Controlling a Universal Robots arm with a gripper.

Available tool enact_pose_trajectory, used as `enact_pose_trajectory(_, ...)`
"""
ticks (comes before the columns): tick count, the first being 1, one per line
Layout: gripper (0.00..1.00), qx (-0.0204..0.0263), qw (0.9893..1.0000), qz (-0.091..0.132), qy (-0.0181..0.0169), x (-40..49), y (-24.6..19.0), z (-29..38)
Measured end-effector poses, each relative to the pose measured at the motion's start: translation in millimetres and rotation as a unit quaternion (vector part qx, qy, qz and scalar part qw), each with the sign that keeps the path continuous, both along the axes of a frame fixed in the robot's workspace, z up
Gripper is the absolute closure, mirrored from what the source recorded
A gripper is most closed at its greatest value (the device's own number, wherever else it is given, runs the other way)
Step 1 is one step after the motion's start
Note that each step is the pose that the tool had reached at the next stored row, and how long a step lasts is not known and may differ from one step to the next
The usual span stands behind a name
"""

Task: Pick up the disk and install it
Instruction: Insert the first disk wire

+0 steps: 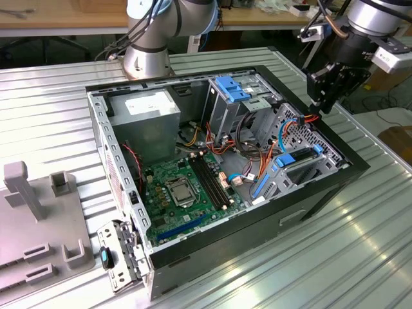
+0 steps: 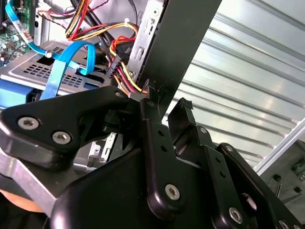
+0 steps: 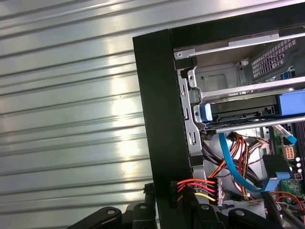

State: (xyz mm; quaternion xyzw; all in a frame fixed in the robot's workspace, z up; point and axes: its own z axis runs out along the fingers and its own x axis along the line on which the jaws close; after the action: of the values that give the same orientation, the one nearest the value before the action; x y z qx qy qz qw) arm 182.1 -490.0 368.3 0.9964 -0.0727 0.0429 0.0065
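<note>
Blue-railed disk (image 1: 299, 161) seated in case (image 1: 309, 209) bay, at seven o'clock from gripper (image 1: 320, 106); jaws slightly apart, empty.

Nothing here can be read from where I stand. The white label (image 1: 149, 103) on the grey box (image 1: 154, 129) in the computer case (image 1: 309, 212) carries print too small to make out.

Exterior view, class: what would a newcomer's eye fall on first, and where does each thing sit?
The open computer case lies on the ribbed metal table, its green motherboard bared. The black gripper hangs at the case's rim on the exterior view's right, near the blue-railed disk in the drive cage.
</note>
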Motion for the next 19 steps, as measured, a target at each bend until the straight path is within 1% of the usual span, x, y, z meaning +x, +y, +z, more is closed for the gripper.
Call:
enact_pose_trajectory(8,0.64,0.0002,1.0,-0.002,0.0,0.0,-0.1,-1.0)
enact_pose_trajectory(10,0.64,0.0002,1.0,-0.003,0.0,-0.4,-1.6,-2.0)
enact_pose_trajectory(13,0.64,0.0,1.0,-0.003,0.0,-0.5,-1.7,-2.4)
enact_pose_trajectory(14,0.65,0.0,1.0,-0.004,0.0,-0.5,-1.7,-2.5)
enact_pose_trajectory(15,0.72,0.0001,1.0,-0.004,0.0,-0.5,-1.7,-2.7)
enact_pose_trajectory(17,0.72,0.0001,1.0,-0.004,0.0,-0.5,-1.7,-2.7)
enact_pose_trajectory(18,0.79,0.0001,1.0,-0.004,0.0,-0.5,-1.7,-2.7)
enact_pose_trajectory(19,0.79,0.0001,1.0,-0.004,0.0,-0.5,-1.7,-2.9)
